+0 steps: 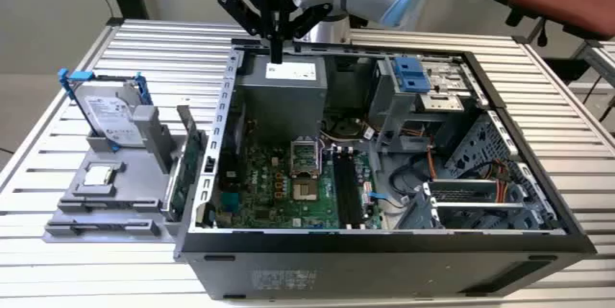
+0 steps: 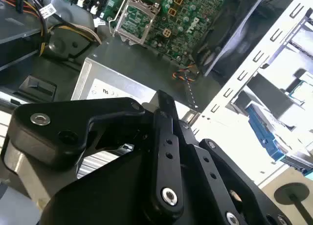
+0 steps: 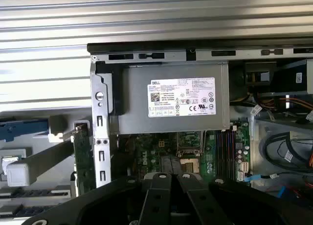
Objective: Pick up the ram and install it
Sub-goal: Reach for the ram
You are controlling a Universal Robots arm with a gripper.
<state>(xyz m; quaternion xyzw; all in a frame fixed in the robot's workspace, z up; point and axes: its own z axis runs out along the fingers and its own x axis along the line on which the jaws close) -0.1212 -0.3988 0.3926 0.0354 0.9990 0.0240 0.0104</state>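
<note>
Step in hand, as a judgement: the very start of the pick, nothing grasped yet. Claw (image 1: pixel 278 52) closed and empty, hanging above the grey power supply (image 1: pixel 284 85) at the far end of the open computer case (image 1: pixel 384 265). Fingertips (image 3: pixel 157 198) pressed together in both wrist views.

Ram (image 1: pixel 106 226) apparently the dark narrow strip set on edge in the front step of the grey fixture (image 1: pixel 135 193), though not identified with certainty. Fixture on the ribbed worktop (image 1: pixel 96 283), at the exterior view's left of the case and well apart from the claw. On the same fixture: hard drive in a blue frame (image 1: pixel 111 117), processor chip (image 1: pixel 99 175), and green expansion card (image 1: pixel 187 178) on edge just beside the case wall. Black memory slots (image 1: pixel 346 189) on the motherboard (image 1: pixel 274 186) looking vacant, so nothing installed so far.

Needs of a pick, on this reading: fingers parted first, travel across the case wall to the fixture, and a pinch on the stick's thin flat faces without tilting it. Needs of seating: stick upright, lengthwise along one slot, pressed down evenly.

White label (image 3: pixel 182 98) on the power supply's upper face, carrying a logo, a barcode patch, blocks of fine print and a row of certification marks; wording not repeated here. Printed label also on the hard drive. White lettering scattered over the motherboard, too small to make out.
</note>
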